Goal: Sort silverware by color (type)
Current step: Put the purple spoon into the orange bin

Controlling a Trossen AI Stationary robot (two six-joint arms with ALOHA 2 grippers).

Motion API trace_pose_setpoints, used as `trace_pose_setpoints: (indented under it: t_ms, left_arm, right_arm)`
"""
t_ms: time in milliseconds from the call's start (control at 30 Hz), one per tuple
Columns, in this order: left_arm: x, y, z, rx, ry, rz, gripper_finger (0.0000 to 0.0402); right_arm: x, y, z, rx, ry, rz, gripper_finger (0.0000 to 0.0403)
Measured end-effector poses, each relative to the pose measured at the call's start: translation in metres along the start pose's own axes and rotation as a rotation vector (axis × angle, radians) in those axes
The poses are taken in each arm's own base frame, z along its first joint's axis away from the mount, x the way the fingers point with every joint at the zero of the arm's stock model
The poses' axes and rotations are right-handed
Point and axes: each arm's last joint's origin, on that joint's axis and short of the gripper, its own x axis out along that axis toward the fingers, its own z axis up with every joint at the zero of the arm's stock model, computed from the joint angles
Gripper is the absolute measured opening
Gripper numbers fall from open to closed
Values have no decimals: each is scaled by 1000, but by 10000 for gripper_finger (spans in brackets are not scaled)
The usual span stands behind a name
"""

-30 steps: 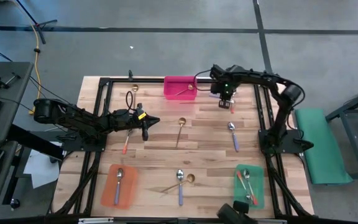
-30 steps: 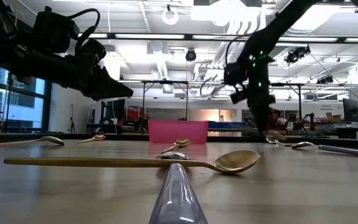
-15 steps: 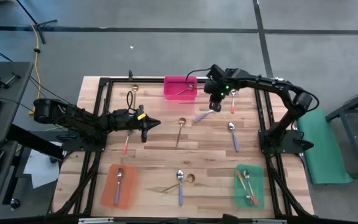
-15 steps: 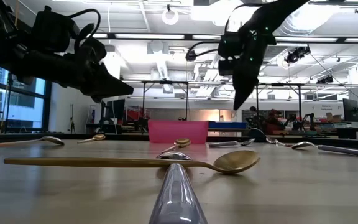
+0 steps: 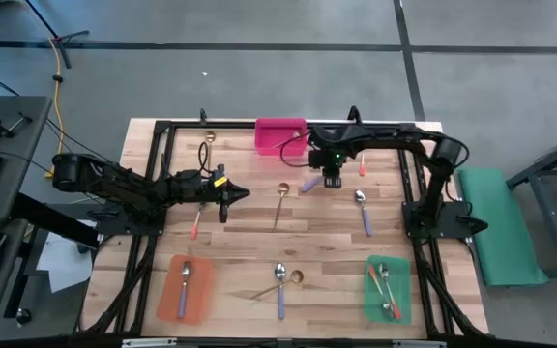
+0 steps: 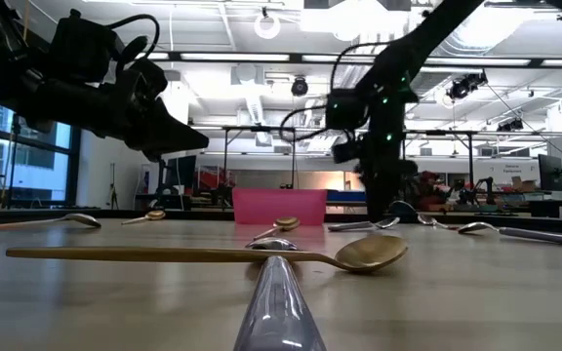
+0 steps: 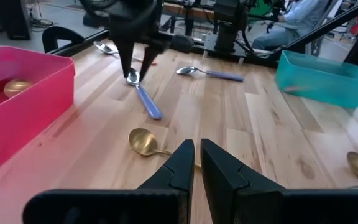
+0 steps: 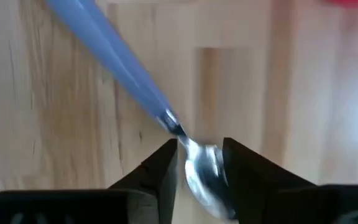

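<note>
Blue-handled spoon point(image 8: 166, 118) lies on the table point(image 5: 327, 217) just beside the pink tray point(image 5: 278, 138), its bowl between the right gripper's point(image 8: 199, 163) parted, unclamped fingers. Left gripper point(image 7: 195, 163) clenched empty, hovering mid-table. Risk: fingers snag the bowl on lift-off and drag the spoon.

1. Pink tray point(image 5: 279, 136) sits at the table's far edge.
2. Orange tray point(image 5: 183, 288) lies at the near left.
3. Teal tray point(image 5: 387, 288) lies at the near right.
4. Wooden table point(image 5: 327, 242) underneath them all.
</note>
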Motion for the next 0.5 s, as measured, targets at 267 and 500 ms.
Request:
trace_pose_setpoints:
  t_ms: [267, 500]
  left_arm:
    - [0, 0, 0, 15, 3, 1, 19]
    - [0, 0, 0, 18, 3, 1, 19]
  right_arm:
    - [18, 5, 9, -86, 41, 40, 117]
    - [19, 5, 9, -32, 21, 81, 94]
